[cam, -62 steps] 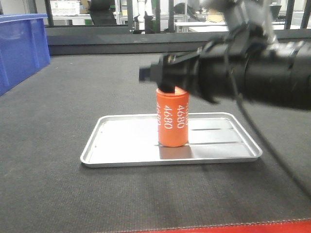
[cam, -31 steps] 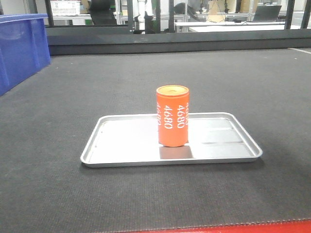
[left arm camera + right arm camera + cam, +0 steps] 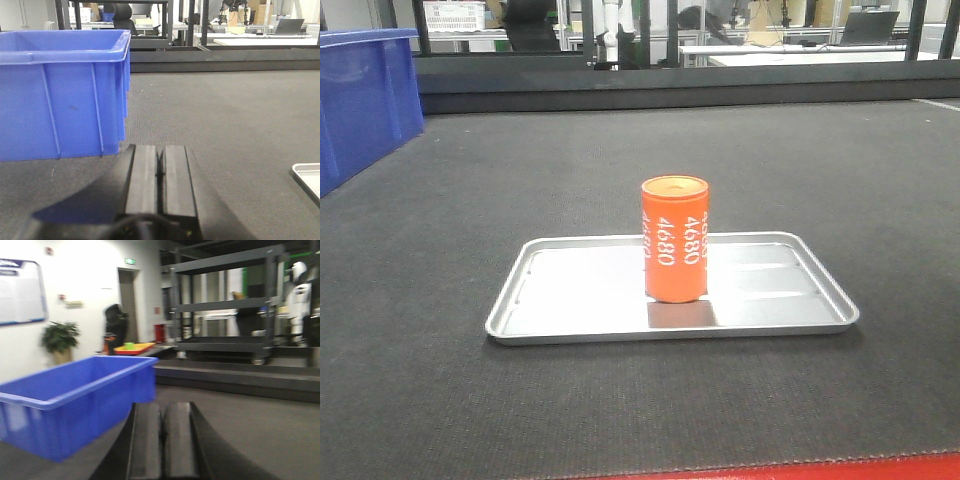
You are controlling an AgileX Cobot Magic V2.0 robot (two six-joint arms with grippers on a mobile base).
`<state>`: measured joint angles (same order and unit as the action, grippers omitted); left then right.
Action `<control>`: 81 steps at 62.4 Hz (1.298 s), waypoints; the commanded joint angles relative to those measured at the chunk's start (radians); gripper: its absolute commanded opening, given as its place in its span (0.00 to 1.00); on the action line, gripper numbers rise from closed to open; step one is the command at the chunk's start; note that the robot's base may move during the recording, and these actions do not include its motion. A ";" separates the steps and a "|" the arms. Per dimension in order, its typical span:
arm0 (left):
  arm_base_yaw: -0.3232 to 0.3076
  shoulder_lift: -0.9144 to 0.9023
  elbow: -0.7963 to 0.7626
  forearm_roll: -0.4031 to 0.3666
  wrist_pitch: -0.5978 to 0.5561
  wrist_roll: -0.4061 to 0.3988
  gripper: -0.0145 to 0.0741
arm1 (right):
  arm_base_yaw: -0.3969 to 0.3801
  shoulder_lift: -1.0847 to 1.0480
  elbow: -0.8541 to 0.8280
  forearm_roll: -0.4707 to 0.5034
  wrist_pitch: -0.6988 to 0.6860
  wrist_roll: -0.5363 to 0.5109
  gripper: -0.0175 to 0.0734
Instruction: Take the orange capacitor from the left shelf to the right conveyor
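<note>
1. The red front edge (image 3: pixel 800 468) of the right conveyor (image 3: pixel 620 160) runs along the bottom of the front view, with bare dark belt just behind it.
2. One small silver tray (image 3: pixel 570 290) lies flat on the belt at the view's centre, with open belt on all four sides of its raised rim.
3. One orange capacitor (image 3: pixel 675 240) stands upright inside the tray, touching its floor, slightly toward 3 o'clock of the tray's middle. White "4680" numerals read vertically on its side, repeated in at least two columns.
4. One blue bin (image 3: pixel 365 95) sits at 10 o'clock from the tray, well apart from it, at the belt's edge.
5. Left gripper (image 3: pixel 159 172): its two black fingers are pressed together, gripping nothing, above the belt beside the blue bin.
6. Right gripper (image 3: pixel 161 437): fingers likewise pressed together and empty; that view is blurred.
</note>
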<state>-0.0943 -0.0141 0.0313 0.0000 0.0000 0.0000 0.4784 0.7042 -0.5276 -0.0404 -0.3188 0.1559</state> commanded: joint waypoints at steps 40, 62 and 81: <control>-0.004 0.010 -0.006 -0.005 -0.090 0.000 0.05 | -0.451 -0.581 0.379 0.055 0.155 -0.095 0.25; -0.004 0.010 -0.006 -0.005 -0.090 0.000 0.05 | -0.451 -0.634 0.545 0.055 0.129 -0.085 0.25; -0.004 0.010 -0.006 -0.005 -0.090 0.000 0.05 | -0.450 -0.667 0.561 0.026 0.126 -0.077 0.25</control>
<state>-0.0943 -0.0141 0.0313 0.0000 0.0000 0.0000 0.0353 0.0488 0.0316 0.0000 -0.0963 0.0738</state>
